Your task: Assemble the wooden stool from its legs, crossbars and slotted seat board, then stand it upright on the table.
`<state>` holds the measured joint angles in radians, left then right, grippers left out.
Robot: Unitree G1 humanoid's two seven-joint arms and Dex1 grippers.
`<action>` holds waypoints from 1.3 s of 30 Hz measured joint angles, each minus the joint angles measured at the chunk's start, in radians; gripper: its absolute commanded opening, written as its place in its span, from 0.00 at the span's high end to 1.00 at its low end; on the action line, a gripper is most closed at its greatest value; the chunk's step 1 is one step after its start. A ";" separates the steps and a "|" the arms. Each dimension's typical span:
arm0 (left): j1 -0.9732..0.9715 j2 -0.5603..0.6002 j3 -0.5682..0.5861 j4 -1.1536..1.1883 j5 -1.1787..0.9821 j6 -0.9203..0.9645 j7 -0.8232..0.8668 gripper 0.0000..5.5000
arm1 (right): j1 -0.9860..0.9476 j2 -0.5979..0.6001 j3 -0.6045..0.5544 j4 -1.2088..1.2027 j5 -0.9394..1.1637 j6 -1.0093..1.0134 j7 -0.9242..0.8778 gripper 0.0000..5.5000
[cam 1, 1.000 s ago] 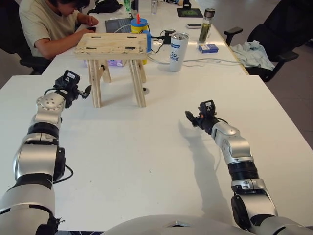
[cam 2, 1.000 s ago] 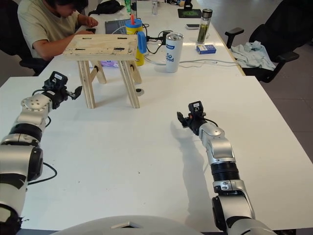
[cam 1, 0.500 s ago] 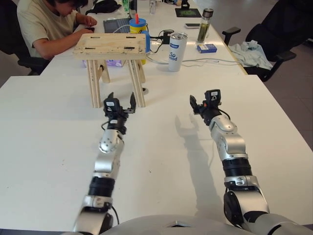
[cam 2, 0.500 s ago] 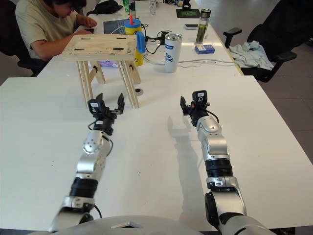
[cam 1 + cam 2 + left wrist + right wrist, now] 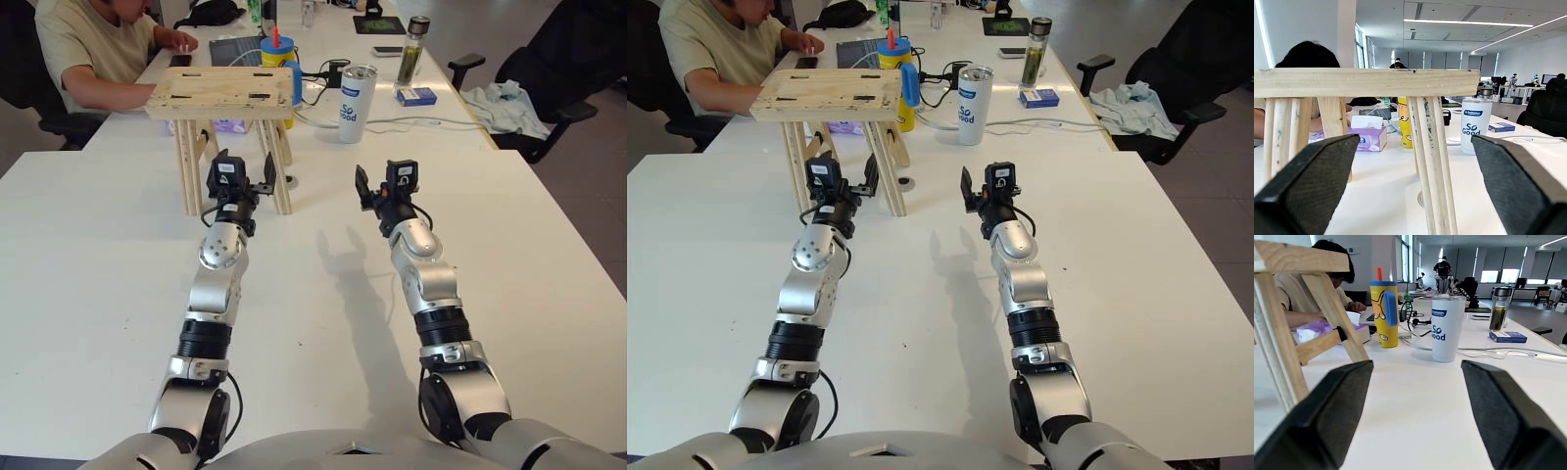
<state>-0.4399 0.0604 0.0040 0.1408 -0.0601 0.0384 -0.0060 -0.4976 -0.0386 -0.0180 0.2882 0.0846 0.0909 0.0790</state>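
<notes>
Head view: wooden stool (image 5: 223,98) stands assembled and upright at about 11 o'clock on the worktop (image 5: 294,333), seat board level on top. Its rear legs are only partly hidden behind the front pair. Left end effector (image 5: 239,176) sits just in front of the stool, high between the two front legs, fingers spread and holding nothing; whether a finger touches the right front leg cannot be told. Right end effector (image 5: 376,186) hovers at 4 o'clock from the stool, well apart from it, one finger partly hidden behind its own wrist housing. White tumbler (image 5: 358,103) is at 12 o'clock from it, lid on, contents not visible. Yellow cup (image 5: 279,51) with a straw is partly hidden behind the seat's far corner. Glass bottle (image 5: 413,49) and blue box (image 5: 419,96) lie at about 1 o'clock. Left wrist view: both dark fingers are cut off by the frame and set wide apart. The seat edge runs across above them and a front leg stands in the gap. A tissue box (image 5: 1369,142) with a tissue sticking out shows beyond the legs; the yellow cup is half covered by the leg. Right wrist view: fingers wide apart, nothing between them but bare worktop. Only a seat corner, two legs and a crossbar of the stool show, the rest cut off. The glass bottle holds dark liquid in its lower part.
</notes>
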 measured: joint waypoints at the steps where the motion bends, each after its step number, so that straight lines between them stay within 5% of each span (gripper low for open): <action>1: -0.012 0.006 0.005 0.002 -0.011 0.001 -0.019 0.23 | 0.000 0.012 0.004 0.000 -0.001 -0.007 -0.009 0.38; 12: -0.073 0.029 0.000 0.059 -0.036 0.006 -0.146 0.23 | 0.016 0.054 -0.005 0.002 -0.029 -0.033 -0.070 0.38; 39: -0.152 -0.054 0.029 0.332 0.022 -0.193 -0.034 0.23 | -0.164 0.018 -0.070 0.236 0.000 -0.091 -0.042 0.38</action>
<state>-0.5921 0.0060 0.0328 0.4732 -0.0386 -0.1547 -0.0404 -0.6618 -0.0208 -0.0882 0.5244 0.0843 -0.0005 0.0370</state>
